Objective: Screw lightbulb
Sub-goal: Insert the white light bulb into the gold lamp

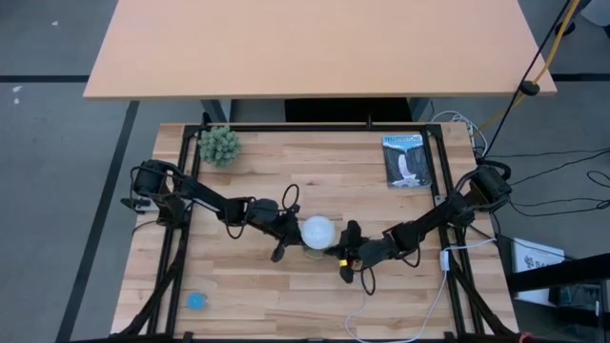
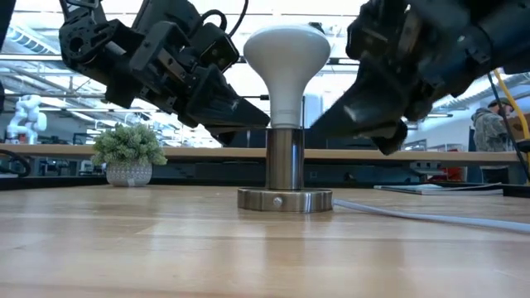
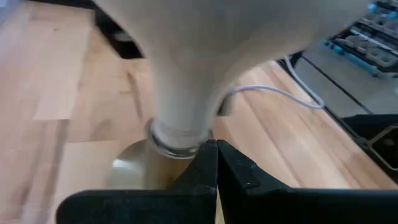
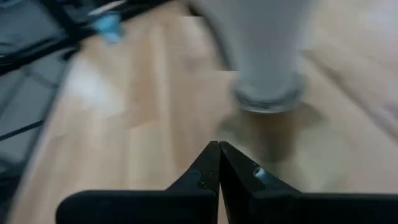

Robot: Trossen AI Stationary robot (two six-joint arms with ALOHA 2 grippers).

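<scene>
The white frosted lightbulb (image 2: 287, 58) stands upright with its narrow base in a silvery socket post (image 2: 285, 165). The post rises from a round disc (image 2: 285, 199) at the table's middle. The bulb also shows in the high view (image 1: 317, 230). My left gripper (image 3: 216, 149) is shut and level, its tip beside the bulb's neck on the table's left side (image 2: 262, 121). My right gripper (image 4: 219, 146) is shut and points at the bulb's base from the table's right side (image 2: 319, 132), a short way off. My left gripper's shut fingertips (image 3: 211, 155) stand right at the bulb's neck (image 3: 180, 134), just above the socket, coming level from the table's left. I cannot tell whether they touch it. My right gripper touches nothing that shows.
A small potted plant (image 1: 220, 145) stands at the far left. A booklet (image 1: 407, 160) lies at the far right. A small blue thing (image 1: 196, 301) lies near the front left. The socket's white cord (image 1: 400, 319) runs toward the table's near right.
</scene>
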